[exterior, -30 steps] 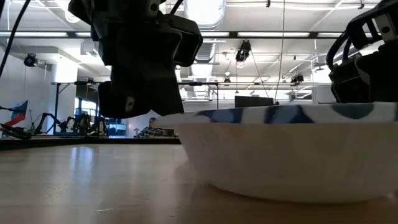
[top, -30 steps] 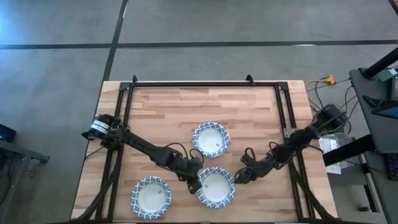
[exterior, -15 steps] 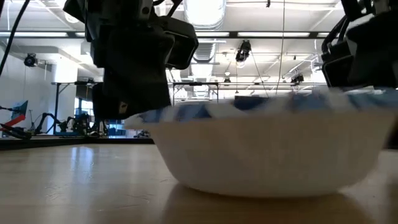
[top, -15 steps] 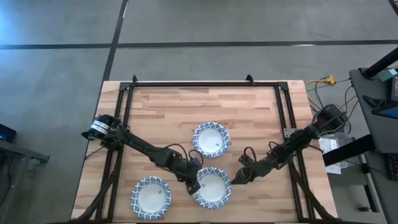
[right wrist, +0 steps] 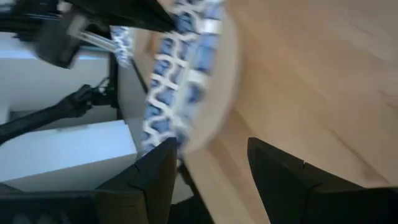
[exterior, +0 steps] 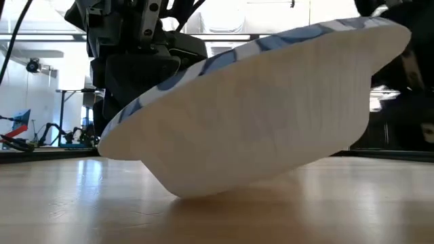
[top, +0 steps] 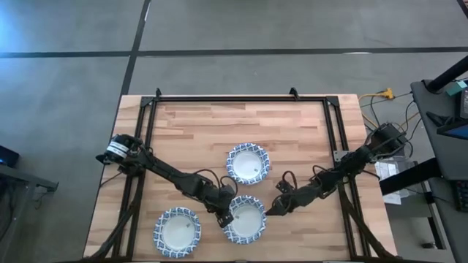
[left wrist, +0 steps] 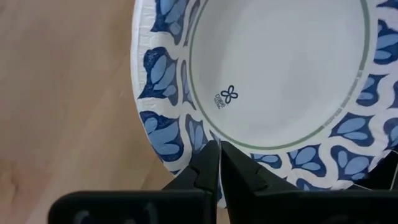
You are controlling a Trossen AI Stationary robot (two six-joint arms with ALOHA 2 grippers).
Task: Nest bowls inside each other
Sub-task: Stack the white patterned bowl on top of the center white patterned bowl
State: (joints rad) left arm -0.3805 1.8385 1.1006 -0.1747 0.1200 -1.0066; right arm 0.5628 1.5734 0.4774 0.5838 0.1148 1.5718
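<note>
Bowl between the two grippers (top: 244, 218), white inside with a blue patterned rim, sits tipped on the wooden table (top: 190, 128): the low view shows one side lifted and the other resting on the wood. The left gripper (top: 225, 216) meets this bowl at its left rim, its fingers (left wrist: 208, 168) pressed narrowly together at the rim's edge, though whether they pinch it is unclear. The right gripper (top: 276, 209) sits at the bowl's right side, jaws partly open with the raised edge between or just ahead of them. A second bowl (top: 176, 231) lies flat to the left, near the front corner, and a third bowl (top: 248, 162) lies farther back toward the table's middle. The step in hand appears to be levering the first bowl up for a grip; next, a firm hold on the rim seems needed before carrying it over another bowl.
</note>
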